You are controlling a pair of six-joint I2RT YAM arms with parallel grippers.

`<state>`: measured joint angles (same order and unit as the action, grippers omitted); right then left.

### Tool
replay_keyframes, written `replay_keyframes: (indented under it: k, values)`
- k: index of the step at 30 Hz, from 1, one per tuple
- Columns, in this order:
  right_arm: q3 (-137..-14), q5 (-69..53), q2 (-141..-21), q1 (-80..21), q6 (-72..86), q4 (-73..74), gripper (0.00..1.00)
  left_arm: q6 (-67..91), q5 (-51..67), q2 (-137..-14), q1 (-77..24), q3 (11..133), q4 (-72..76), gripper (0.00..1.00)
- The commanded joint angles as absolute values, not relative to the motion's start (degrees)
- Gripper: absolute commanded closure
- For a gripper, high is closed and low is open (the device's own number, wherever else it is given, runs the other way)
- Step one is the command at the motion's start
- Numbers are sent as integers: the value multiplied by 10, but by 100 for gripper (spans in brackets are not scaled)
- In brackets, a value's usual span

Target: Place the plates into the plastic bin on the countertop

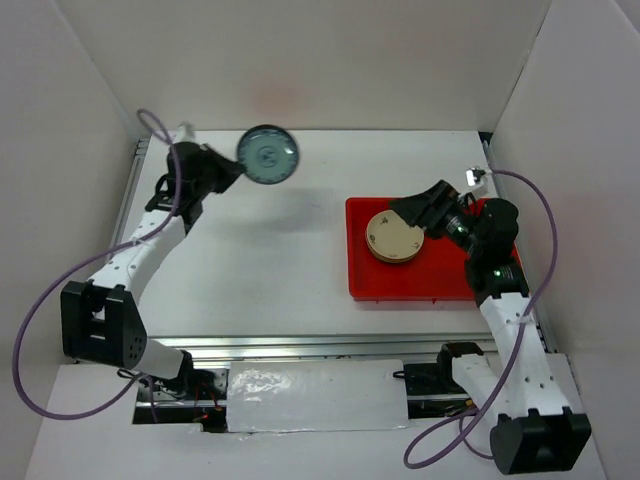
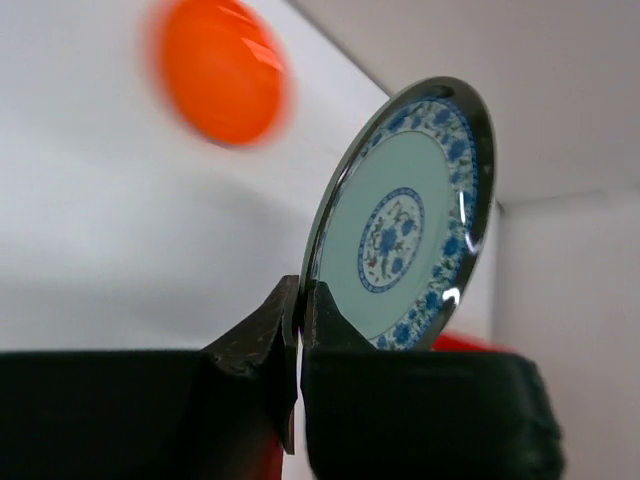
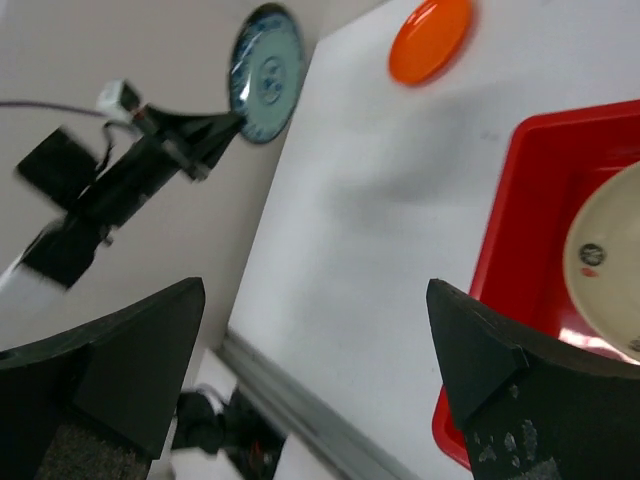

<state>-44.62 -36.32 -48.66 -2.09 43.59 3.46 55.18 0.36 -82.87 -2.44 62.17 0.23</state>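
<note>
Right arm: right gripper [image 1: 415, 212] is over the red plastic bin [image 1: 380, 285], at the far edge of a cream plate [image 1: 395, 238]. Fingers are spread wide with nothing between them. There is no contact with the plate.

Bin: sits on the right half of the white countertop [image 1: 270, 270]. The cream plate lies flat inside, toward the far left part, with a small dark stamp on the face that shows. It is the top plate of a stack in the bin.

Left arm: left gripper [image 2: 300, 300] is reached out to the far left of the countertop. Fingers are pinched together on the rim of the blue-patterned plate [image 2: 400, 225]. The plate is held face up, raised off the surface, well apart from the bin.

Beyond: an orange plate [image 3: 432, 38] lies on the countertop, blurred in the left wrist view.
</note>
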Motion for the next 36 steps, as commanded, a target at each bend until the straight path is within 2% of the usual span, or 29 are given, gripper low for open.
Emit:
replay_keyframes:
  k: [1, 4, 8, 15, 21, 22, 24, 25, 28, 30, 31, 34, 36]
  values:
    - [-480, -206, -412, 18, 482, 110, 0, 480, 56, -853, -120, 690, -28, 100]
    - [-483, -127, -338, 54, 524, 149, 0, 467, 79, -920, -199, 764, -66, 100]
    - [-517, -37, -295, 58, 519, 217, 0, 446, 107, -997, -288, 835, -70, 100]
    - [-516, -62, -284, 66, 512, 221, 0, 431, 195, -1176, -352, 1028, -96, 100]
    - [-520, -86, -288, 75, 488, 227, 0, 442, 190, -1254, -367, 1087, -122, 100]
    - [-520, -88, -289, 75, 484, 227, 0, 443, 189, -1263, -366, 1091, -128, 97]
    - [-520, -95, -292, 75, 483, 221, 0, 441, 187, -1268, -367, 1106, -141, 75]
    - [-521, -97, -293, 75, 482, 220, 0, 438, 180, -1267, -371, 1103, -144, 52]
    - [-517, -109, -298, 75, 481, 211, 0, 428, 175, -1232, -379, 1092, -132, 33]
    - [-512, -119, -301, 74, 483, 201, 0, 420, 171, -1209, -383, 1085, -127, 28]
    - [-510, -123, -303, 75, 484, 199, 0, 414, 170, -1197, -385, 1082, -128, 1]
    - [-504, -136, -308, 74, 488, 185, 0, 406, 141, -1138, -373, 1062, -137, 1]
    - [-501, -141, -310, 75, 488, 179, 0, 421, 71, -1073, -352, 999, -131, 1]
